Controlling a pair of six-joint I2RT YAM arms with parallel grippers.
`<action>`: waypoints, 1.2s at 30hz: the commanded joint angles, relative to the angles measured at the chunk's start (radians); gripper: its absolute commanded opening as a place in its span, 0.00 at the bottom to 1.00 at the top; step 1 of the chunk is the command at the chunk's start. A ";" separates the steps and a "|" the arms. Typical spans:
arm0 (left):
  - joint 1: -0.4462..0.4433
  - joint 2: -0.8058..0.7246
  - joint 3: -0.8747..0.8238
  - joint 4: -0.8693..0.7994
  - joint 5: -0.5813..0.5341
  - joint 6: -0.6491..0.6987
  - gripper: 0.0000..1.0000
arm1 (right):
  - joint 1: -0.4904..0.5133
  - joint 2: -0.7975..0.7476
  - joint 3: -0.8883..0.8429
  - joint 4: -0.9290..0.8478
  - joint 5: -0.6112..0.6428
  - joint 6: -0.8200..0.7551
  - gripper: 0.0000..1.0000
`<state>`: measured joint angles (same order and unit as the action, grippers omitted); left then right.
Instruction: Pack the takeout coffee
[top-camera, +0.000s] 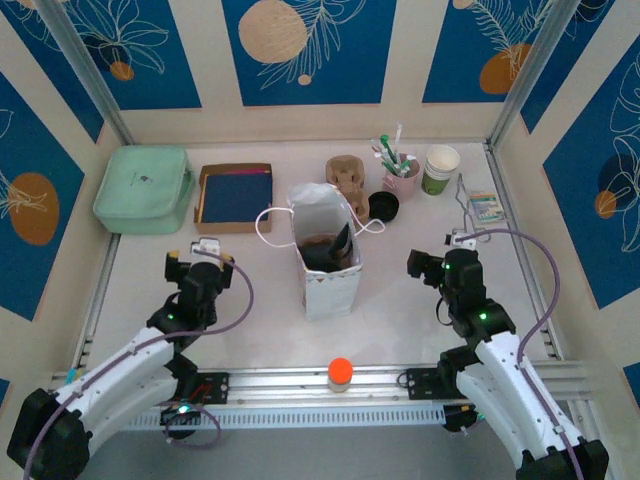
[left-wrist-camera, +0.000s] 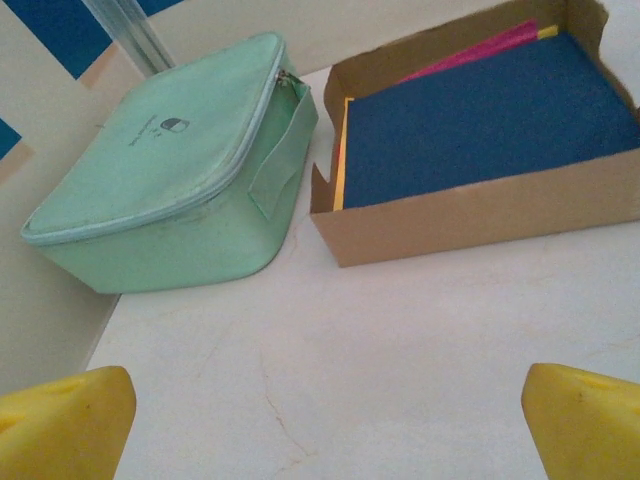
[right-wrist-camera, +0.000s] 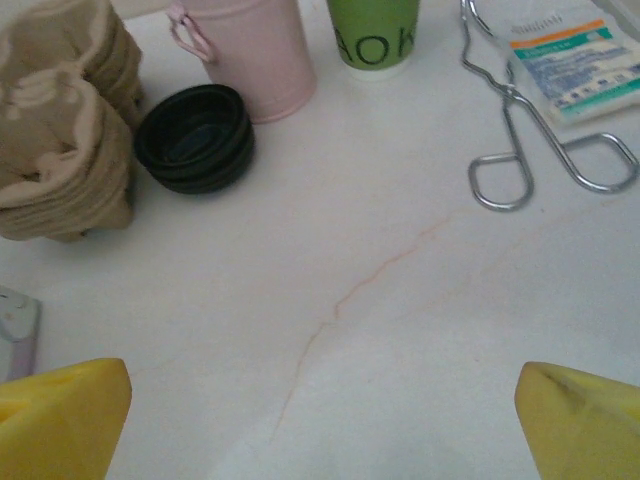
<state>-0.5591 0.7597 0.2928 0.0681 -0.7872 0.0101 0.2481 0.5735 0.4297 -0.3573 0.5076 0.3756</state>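
Beyond the wide-spread right hand (right-wrist-camera: 320, 415), round black lids (right-wrist-camera: 195, 138) sit beside lumpy pulp carriers (right-wrist-camera: 62, 130).

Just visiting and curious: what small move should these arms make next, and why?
Probably just draw both arms back to rest. The left gripper and right gripper stand open and empty, apart from the white paper bag. A dark-topped load with brown around it sits inside the bag, likely the packed coffee, though I cannot be sure.
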 joint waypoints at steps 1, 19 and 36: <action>-0.013 0.016 -0.028 0.059 -0.022 0.019 0.99 | 0.000 -0.003 -0.031 0.054 0.061 0.010 0.99; -0.086 -0.050 -0.087 0.047 -0.075 0.019 1.00 | 0.051 0.051 -0.129 0.156 0.178 -0.037 0.99; -0.096 0.009 -0.073 0.071 -0.105 0.017 1.00 | 0.037 0.261 -0.129 0.364 0.163 -0.069 0.99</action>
<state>-0.6468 0.7761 0.2169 0.1177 -0.8566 0.0284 0.2989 0.8078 0.2729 -0.0795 0.6731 0.3180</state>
